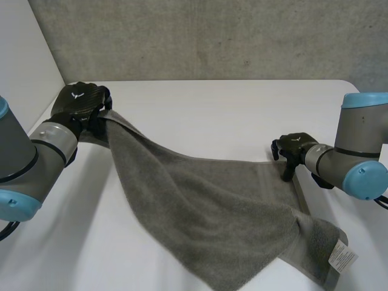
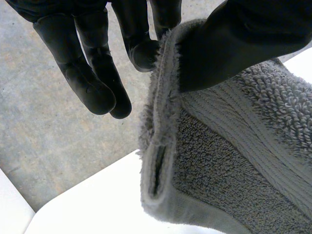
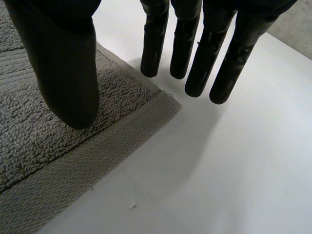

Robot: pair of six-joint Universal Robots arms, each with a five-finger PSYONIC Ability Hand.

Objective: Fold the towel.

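Judging by how things lie, the fold has barely begun: the towel (image 1: 206,212) sprawls askew over the white table (image 1: 212,115) in 1 rumpled sheet, with no edge yet laid over another. Done so far is the left-side grip. The left hand (image 1: 82,103) is clamped on 1 corner at the far left and holds it off the surface, so the cloth slopes down from there; the left wrist view shows the hemmed edge (image 2: 156,146) pinched between thumb (image 2: 234,44) and a finger (image 2: 144,51). The right hand (image 1: 295,145) hangs over a second corner (image 3: 151,109), thumb (image 3: 68,73) above the cloth and straight fingers (image 3: 195,58) spread above bare table, grasping nothing. Left to do, I judge: take that corner, lift and bring both over. The towel is grey looped terry, thick and limp, with a flat woven band near its hem and a white label (image 1: 342,256) at its near corner.
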